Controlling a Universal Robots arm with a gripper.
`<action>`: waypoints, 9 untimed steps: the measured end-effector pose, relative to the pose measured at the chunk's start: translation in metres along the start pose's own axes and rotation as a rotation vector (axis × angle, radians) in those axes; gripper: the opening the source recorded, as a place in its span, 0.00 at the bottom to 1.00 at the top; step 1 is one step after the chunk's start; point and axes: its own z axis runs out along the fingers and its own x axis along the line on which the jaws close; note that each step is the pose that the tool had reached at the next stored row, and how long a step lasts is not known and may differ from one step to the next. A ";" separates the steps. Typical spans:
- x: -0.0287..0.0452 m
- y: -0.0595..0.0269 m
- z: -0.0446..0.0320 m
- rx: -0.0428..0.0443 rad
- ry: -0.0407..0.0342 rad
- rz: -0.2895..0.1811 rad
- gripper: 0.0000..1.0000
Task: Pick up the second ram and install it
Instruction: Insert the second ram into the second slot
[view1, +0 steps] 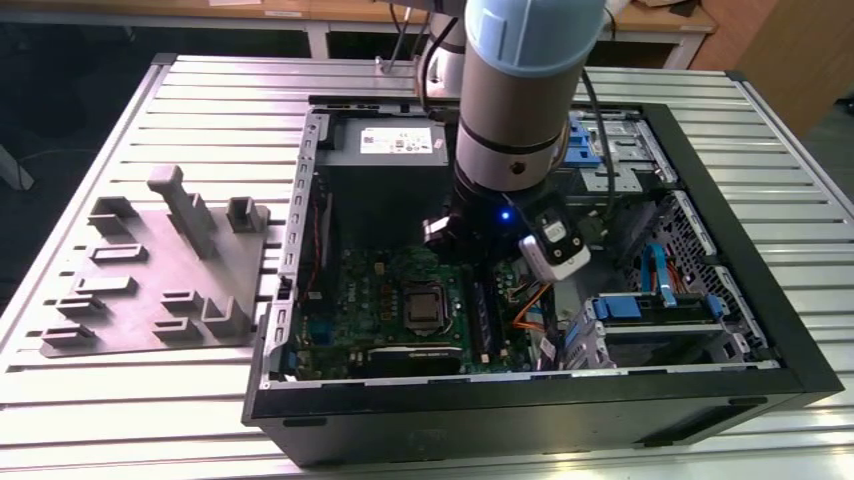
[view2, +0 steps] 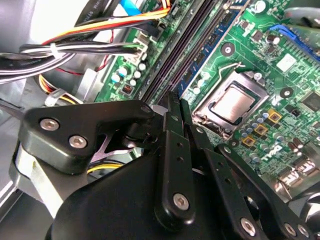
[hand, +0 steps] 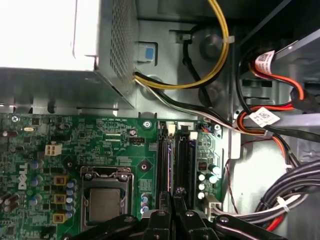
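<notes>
- The gripper (view2: 176, 100) is closed: its two black fingers (hand: 162, 217) are drawn together on the top edge of the second ram (view2: 210, 42).
- The second ram stands on edge along the row of memory slots (view2: 175, 60). It runs straight out from the fingertips in both wrist views. How deep it sits cannot be told.
- Just beside the gripper, on one side of the ram, lies the processor socket (hand: 105, 202) with its metal frame, on the green motherboard (hand: 100, 140).
- On the gripper's other side, past the dark slots, small round capacitors (hand: 207, 177) stand at the board's edge.
- Beyond them hang black, grey and orange cable bundles (view2: 75, 47).
- Farther ahead of the gripper, at the end of the slots, is the pale power-supply box (hand: 50, 35), with a yellow cable (hand: 220, 50) curving off it.
- Around all this stands the open black computer case (view1: 534, 420), with the arm (view1: 514, 90) reaching down into it.
- Farthest from the gripper, outside the case at the exterior view's left, a grey holder tray (view1: 147, 270) lies on the slatted table (view1: 134, 400).
</notes>
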 end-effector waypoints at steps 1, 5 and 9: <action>0.0001 -0.0001 0.0013 0.0000 0.0000 0.001 0.13; 0.0005 -0.0002 0.0053 0.0001 0.0000 0.002 0.13; 0.0005 -0.0002 0.0056 0.0000 0.0000 0.002 0.13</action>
